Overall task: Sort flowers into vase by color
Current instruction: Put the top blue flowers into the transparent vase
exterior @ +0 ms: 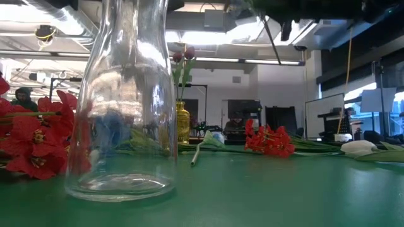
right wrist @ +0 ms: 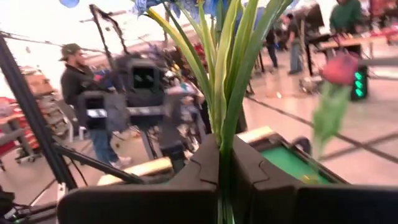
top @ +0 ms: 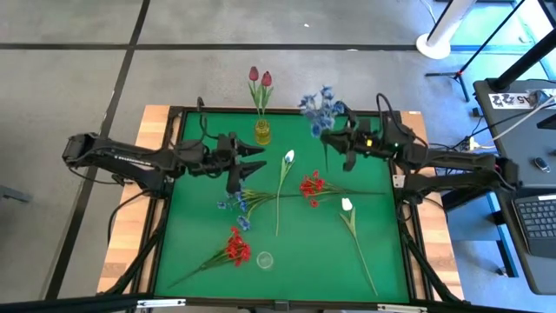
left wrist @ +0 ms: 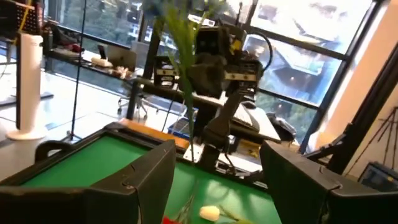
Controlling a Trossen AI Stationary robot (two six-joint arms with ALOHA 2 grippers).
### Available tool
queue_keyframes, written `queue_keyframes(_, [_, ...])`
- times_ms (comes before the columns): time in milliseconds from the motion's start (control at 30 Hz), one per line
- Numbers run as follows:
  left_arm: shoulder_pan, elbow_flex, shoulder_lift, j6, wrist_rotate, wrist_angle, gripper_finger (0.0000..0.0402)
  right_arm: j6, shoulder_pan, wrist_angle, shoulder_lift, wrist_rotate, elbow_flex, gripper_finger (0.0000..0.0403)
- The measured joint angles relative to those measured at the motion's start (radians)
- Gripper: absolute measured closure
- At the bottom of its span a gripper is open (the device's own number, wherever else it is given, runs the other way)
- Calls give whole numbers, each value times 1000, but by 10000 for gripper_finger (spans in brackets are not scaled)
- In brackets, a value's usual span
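Blue spray (top: 321, 107) stem pinched upright in right gripper (top: 328, 136) | left gripper (top: 258, 157) spread, empty

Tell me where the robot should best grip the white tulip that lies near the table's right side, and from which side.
Probably grip the white tulip at mid-stem, coming straight down from above. The stem lies flat on the green table, long and thin, with bare mat on both sides there. Fingers should straddle it crosswise. The bud end lies closer to the red flowers.
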Motion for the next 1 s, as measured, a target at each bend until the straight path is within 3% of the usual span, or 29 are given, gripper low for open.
queue_keyframes(233, [2,12,153,-20,29,185,170,-8,121,154,99,32,0,396])
queue_keyframes(467, [2,158,293,-21,73,195,170,12,203,272,228,35,0,393])
queue_keyframes(867, [6,247,373,-17,45,182,170,18,245,366,333,48,0,393])
queue_keyframes(1000, [6,247,373,14,-22,174,171,17,244,367,338,48,0,396])
